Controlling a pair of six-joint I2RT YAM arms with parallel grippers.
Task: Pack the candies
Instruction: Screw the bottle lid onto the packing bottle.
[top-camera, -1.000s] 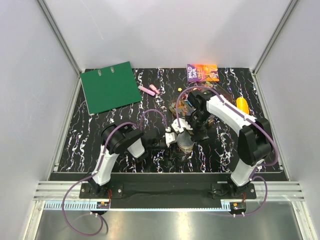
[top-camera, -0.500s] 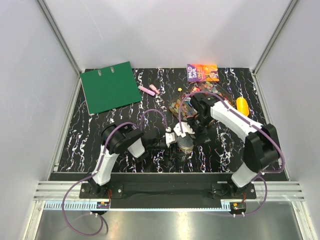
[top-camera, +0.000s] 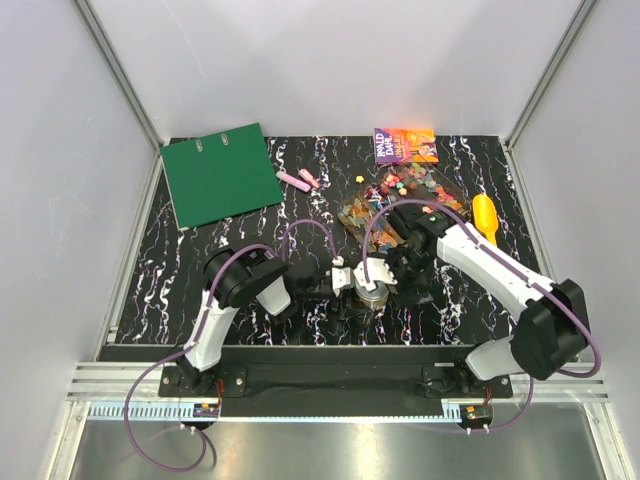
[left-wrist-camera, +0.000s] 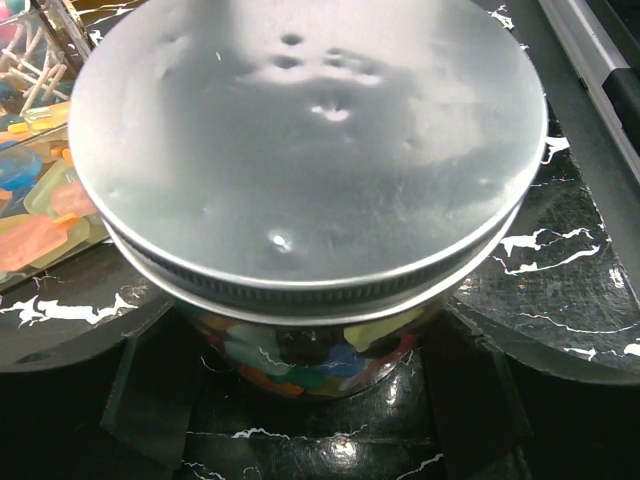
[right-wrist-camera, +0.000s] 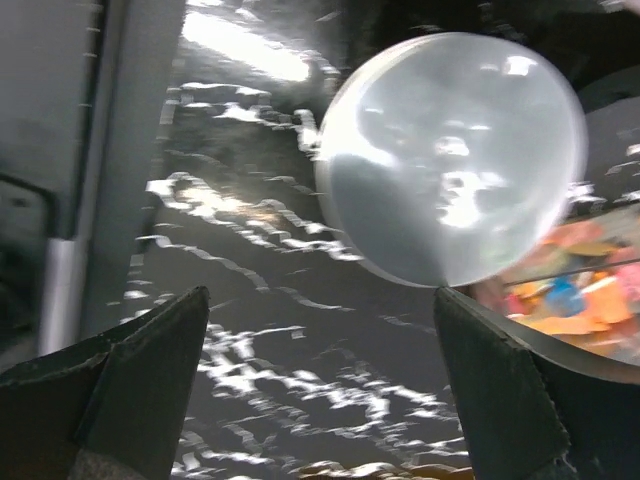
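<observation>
A glass jar (top-camera: 372, 291) with a silver metal lid (left-wrist-camera: 310, 150) stands at the table's near middle. Multicoloured candies (left-wrist-camera: 300, 360) show through its glass. My left gripper (top-camera: 347, 281) is shut on the jar; in the left wrist view (left-wrist-camera: 310, 395) its dark fingers (left-wrist-camera: 150, 400) press both sides of the glass below the lid. My right gripper (top-camera: 388, 272) is open and empty just right of the jar. The right wrist view (right-wrist-camera: 320, 380) shows the lid (right-wrist-camera: 450, 160) ahead of it. Loose candies (top-camera: 405, 185) lie scattered at the back right.
A yellow scoop (top-camera: 484, 214) lies at the right. A clear packet of sweets (top-camera: 358, 214) lies behind the jar. A colourful book (top-camera: 405, 145) sits at the back, a green binder (top-camera: 220, 172) at the back left, and pink highlighters (top-camera: 298, 180) lie beside it.
My right arm has swung nearer and to the right, its gripper shifting only slightly beside the jar. The left gripper and jar have not moved.
</observation>
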